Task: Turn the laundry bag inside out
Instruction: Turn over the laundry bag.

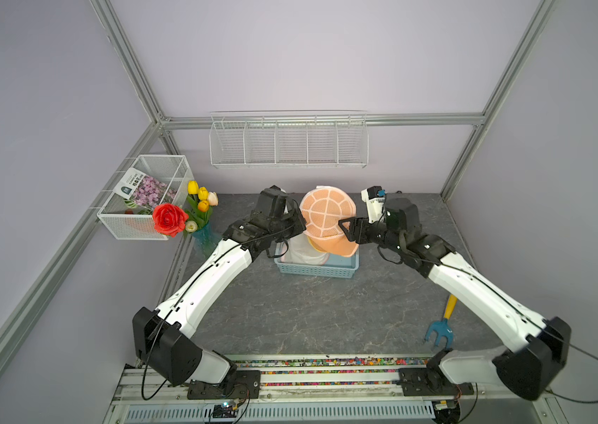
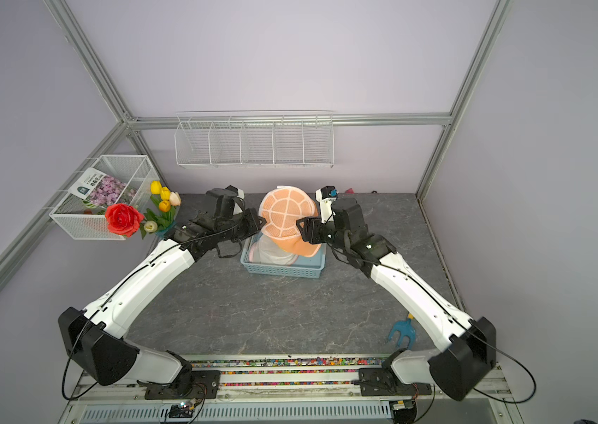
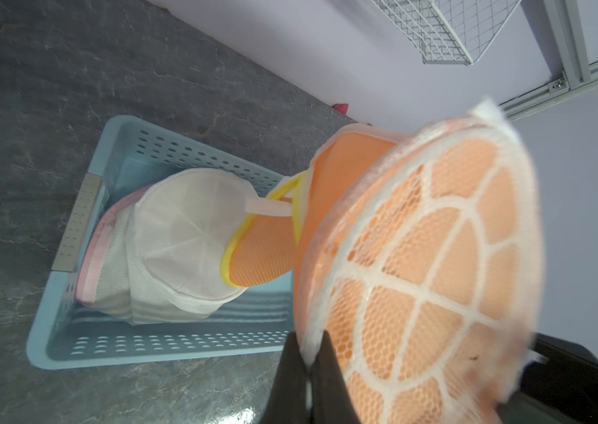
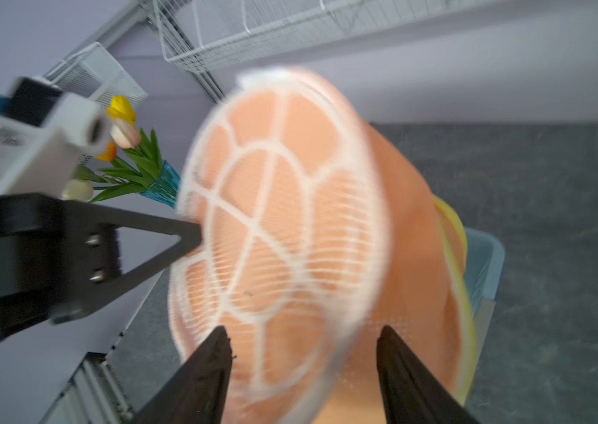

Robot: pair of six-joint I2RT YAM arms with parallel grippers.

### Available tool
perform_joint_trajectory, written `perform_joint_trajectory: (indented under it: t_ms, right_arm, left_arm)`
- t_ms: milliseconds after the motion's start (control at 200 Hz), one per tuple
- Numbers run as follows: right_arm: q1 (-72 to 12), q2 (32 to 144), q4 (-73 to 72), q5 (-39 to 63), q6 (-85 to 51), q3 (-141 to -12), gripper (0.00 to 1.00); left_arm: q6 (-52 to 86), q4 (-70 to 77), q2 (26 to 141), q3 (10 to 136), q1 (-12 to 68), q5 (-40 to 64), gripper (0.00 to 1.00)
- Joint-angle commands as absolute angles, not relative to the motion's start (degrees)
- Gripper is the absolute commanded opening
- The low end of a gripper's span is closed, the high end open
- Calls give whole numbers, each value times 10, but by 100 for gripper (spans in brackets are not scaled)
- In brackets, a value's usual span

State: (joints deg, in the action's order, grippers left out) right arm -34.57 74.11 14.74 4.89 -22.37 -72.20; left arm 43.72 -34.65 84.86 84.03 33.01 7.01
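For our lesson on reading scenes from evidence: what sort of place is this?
Probably a robot test booth, not a real home: an aluminium frame holds plain lilac walls, the left arm and right arm are bolted to a rail, and artificial flowers look staged.

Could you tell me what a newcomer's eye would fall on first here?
The orange laundry bag, a mesh dome with white ribbing, hangs mid-scene over the blue basket. It is pinched at its edge by the left gripper, while the right gripper stands open beside it. A red rose glows by the wire basket on the left wall.
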Motion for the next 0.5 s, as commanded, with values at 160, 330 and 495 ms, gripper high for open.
perform_joint_trajectory:
  t_ms: [160, 330, 495]
  right_arm:
    - [-424, 698, 129, -60, -7, -689, 62]
    - [-472, 770, 183, -90, 86, -743, 62]
    - [-497, 816, 203, -141, 133, -792, 64]
  left_arm:
    - [459, -384, 876, 893, 329, 102, 0]
    - [458, -411, 893, 920, 329, 115, 0]
    - [455, -417, 895, 923, 329, 115, 0]
